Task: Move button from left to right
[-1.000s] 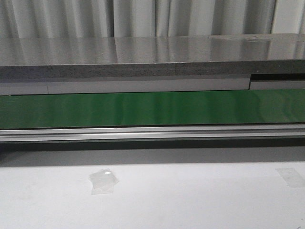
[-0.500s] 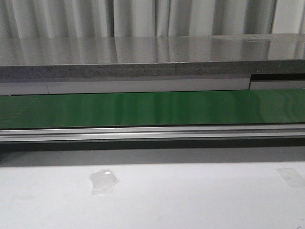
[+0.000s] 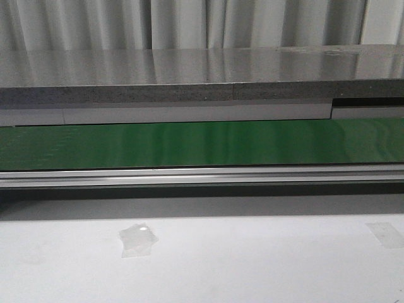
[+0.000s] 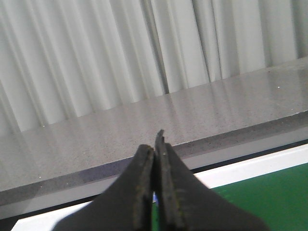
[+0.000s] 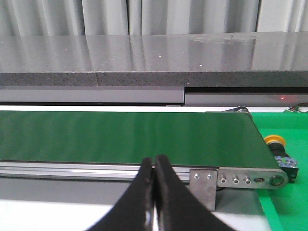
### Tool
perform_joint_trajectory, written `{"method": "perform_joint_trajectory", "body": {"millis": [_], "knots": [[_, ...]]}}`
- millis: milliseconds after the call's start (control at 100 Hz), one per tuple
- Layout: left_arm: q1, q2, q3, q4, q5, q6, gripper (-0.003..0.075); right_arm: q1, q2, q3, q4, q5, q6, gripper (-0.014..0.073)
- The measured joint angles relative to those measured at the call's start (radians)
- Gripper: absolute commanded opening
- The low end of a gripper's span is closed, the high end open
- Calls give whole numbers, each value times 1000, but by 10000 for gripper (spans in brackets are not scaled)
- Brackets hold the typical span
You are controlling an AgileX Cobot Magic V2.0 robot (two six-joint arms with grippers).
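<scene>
Both grippers, left and right, are seen closed and empty; the button beyond the belt end should be approached with jaws opened

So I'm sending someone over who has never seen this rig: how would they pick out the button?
Find the long green conveyor belt and follow it to its roller end with the bolted metal bracket. Just past that end, on the brighter green surface, sits the button. It is the only small thing there: a round orange-yellow cap on a dark blocky body.
</scene>
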Motion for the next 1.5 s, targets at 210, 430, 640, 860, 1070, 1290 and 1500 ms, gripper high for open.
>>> {"method": "perform_joint_trajectory", "body": {"millis": [210, 430, 640, 860, 1070, 1290, 1500], "knots": [[59, -105, 108, 19, 0, -76, -20, 0, 0, 0, 0, 0, 0, -68], [67, -150, 231, 37, -8, -136, -20, 0, 0, 0, 0, -1, 0, -68], [68, -150, 283, 51, -43, -188, -20, 0, -2, 2, 0, -1, 0, -68], [68, -150, 283, 63, -160, -200, -20, 0, -2, 2, 0, -1, 0, -68], [68, -150, 283, 66, -166, -202, -20, 0, -2, 2, 0, -1, 0, -68], [68, -150, 283, 57, -166, -204, -20, 0, -2, 2, 0, -1, 0, -68], [68, -150, 283, 53, -166, -204, -20, 0, -2, 2, 0, -1, 0, -68]]}}
